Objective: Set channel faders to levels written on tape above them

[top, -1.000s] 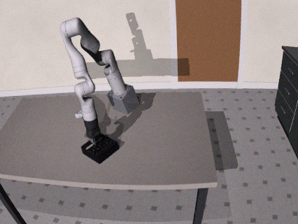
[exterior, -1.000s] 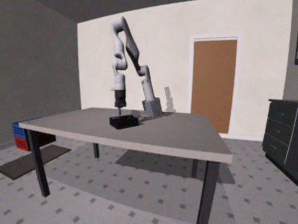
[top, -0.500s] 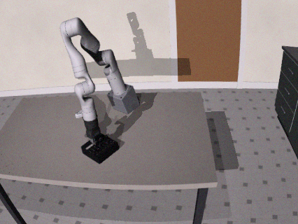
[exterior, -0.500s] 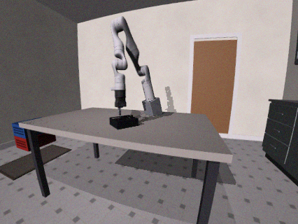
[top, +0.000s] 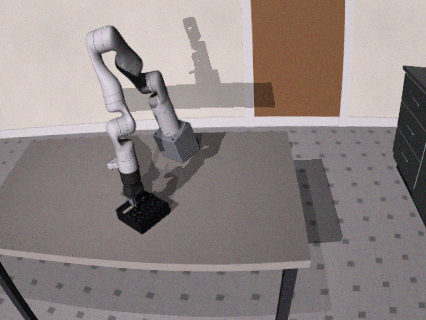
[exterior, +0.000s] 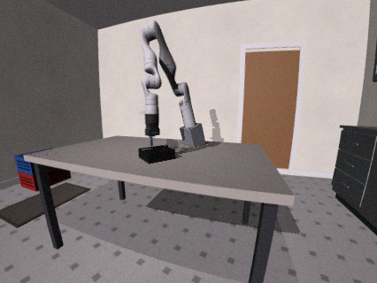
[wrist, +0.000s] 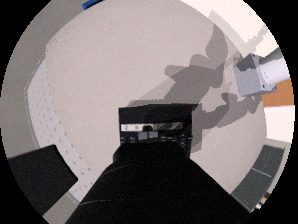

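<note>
Directly beneath the jaws (top: 133,201), which we saw fully closed on nothing, the black lighting desk (top: 144,212) stood on the table (top: 240,210), the fingertips reaching its top face.

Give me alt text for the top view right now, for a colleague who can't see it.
The white arm reaches down with its shut gripper at the far-left edge of the black lighting desk, which sits flat on the grey table. The arm's grey base stands behind; a brown door is beyond.
</note>
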Controlling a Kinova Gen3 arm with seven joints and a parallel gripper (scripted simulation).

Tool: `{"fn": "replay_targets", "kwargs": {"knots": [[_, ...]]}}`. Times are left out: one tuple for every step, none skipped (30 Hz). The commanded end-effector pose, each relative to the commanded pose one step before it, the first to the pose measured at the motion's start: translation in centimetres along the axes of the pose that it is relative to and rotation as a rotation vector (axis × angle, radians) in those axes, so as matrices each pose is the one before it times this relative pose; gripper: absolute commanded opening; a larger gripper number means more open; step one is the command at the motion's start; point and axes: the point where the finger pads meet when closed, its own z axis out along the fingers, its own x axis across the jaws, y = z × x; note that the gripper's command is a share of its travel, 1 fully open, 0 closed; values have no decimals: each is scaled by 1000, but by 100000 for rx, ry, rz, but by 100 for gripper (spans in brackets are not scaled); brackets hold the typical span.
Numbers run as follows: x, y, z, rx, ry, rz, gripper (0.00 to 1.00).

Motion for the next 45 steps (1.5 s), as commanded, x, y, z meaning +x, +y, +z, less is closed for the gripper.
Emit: {"fn": "replay_targets", "kwargs": {"knots": [[37, 29, 158, 29, 58, -110, 0], [0, 0, 71, 0, 0, 1, 0], [0, 0, 74, 0, 0, 1, 0], [0, 0, 75, 0, 0, 0, 0], [0, 0, 75, 0, 0, 0, 0], [0, 0, 73, 0, 0, -1, 0], [0, 0, 71, 0, 0, 0, 0], [0, 0, 67, 0, 0, 1, 0], [0, 0, 0, 0, 0, 0, 0], [0, 0, 0, 0, 0, 0, 0], [0, 0, 62, 0, 0, 0, 0], [0, 0, 56, 0, 0, 0, 0], [0, 0, 49, 0, 0, 0, 0], [0, 0, 42, 0, 0, 0, 0], [0, 0, 34, 0, 0, 0, 0], [0, 0, 27, 0, 0, 0, 0], [0, 0, 19, 0, 0, 0, 0], [0, 0, 13, 0, 0, 0, 0], [0, 0, 7, 0, 0, 0, 0], [0, 0, 3, 0, 0, 0, 0], [0, 0, 0, 0, 0, 0, 0], [0, 0, 0, 0, 0, 0, 0], [0, 0, 0, 0, 0, 0, 0], [0, 0, 0, 0, 0, 0, 0], [0, 0, 0, 0, 0, 0, 0], [0, 0, 0, 0, 0, 0, 0], [0, 0, 0, 0, 0, 0, 0], [0, 0, 0, 0, 0, 0, 0], [0, 0, 0, 0, 0, 0, 0], [0, 0, 0, 0, 0, 0, 0], [0, 1, 0, 0, 0, 0, 0], [0, 2, 0, 0, 0, 0, 0], [0, 3, 0, 0, 0, 0, 0], [0, 5, 0, 0, 0, 0, 0], [0, 7, 0, 0, 0, 0, 0], [0, 9, 0, 0, 0, 0, 0], [0, 12, 0, 0, 0, 0, 0], [0, 15, 0, 0, 0, 0, 0], [0, 18, 0, 0, 0, 0, 0], [0, 21, 0, 0, 0, 0, 0], [0, 24, 0, 0, 0, 0, 0], [0, 27, 0, 0, 0, 0, 0], [0, 0, 0, 0, 0, 0, 0], [0, 0, 0, 0, 0, 0, 0], [0, 30, 0, 0, 0, 0, 0]]}}
